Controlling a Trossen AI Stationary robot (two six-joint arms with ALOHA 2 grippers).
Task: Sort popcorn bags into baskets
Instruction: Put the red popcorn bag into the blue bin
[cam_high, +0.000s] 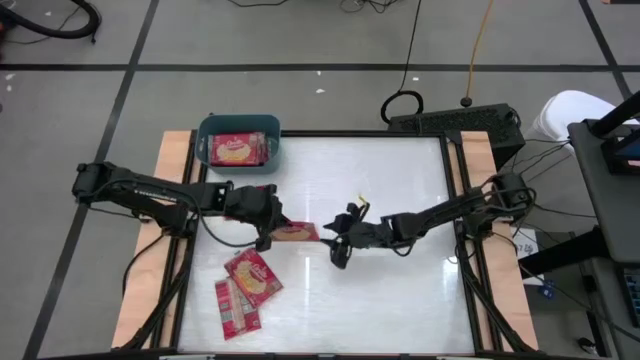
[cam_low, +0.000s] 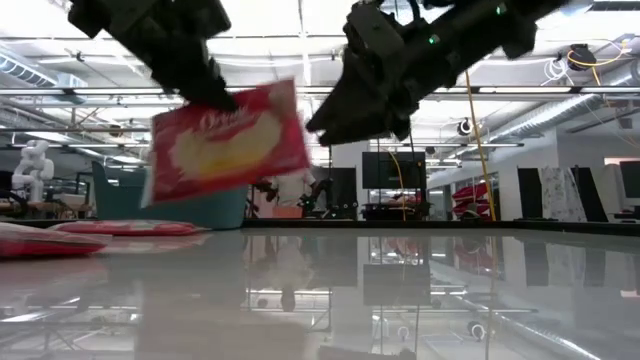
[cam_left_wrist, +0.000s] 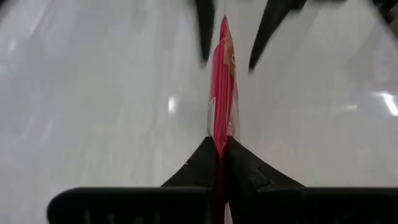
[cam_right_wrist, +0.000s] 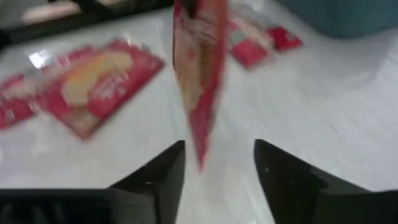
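My left gripper (cam_high: 268, 222) (cam_left_wrist: 219, 149) is shut on one red popcorn bag (cam_high: 294, 232) (cam_low: 225, 140), near the table's middle. My right gripper (cam_high: 338, 248) (cam_right_wrist: 217, 165) is open just right of it. Its fingers stand on either side of the bag's far end (cam_right_wrist: 200, 124) without touching. The teal basket (cam_high: 212, 132) sits at the far left and holds at least one bag (cam_high: 238, 150). Several more bags lie flat toward the near left (cam_high: 252, 277) (cam_right_wrist: 99, 81). My left gripper pinches the bag between its two fingers at one end edge (cam_left_wrist: 219, 134), coming from the table's left and slanting down. The bag stands on edge, lifted clear of the table, and reaches away from the fingers toward my right gripper.
Wooden rails run along the table's left (cam_high: 170, 170) and right (cam_high: 478, 170) sides. The white tabletop (cam_high: 400, 300) lies bare right of and nearer than the grippers. Cables and a dark box (cam_high: 455, 122) lie beyond the far edge.
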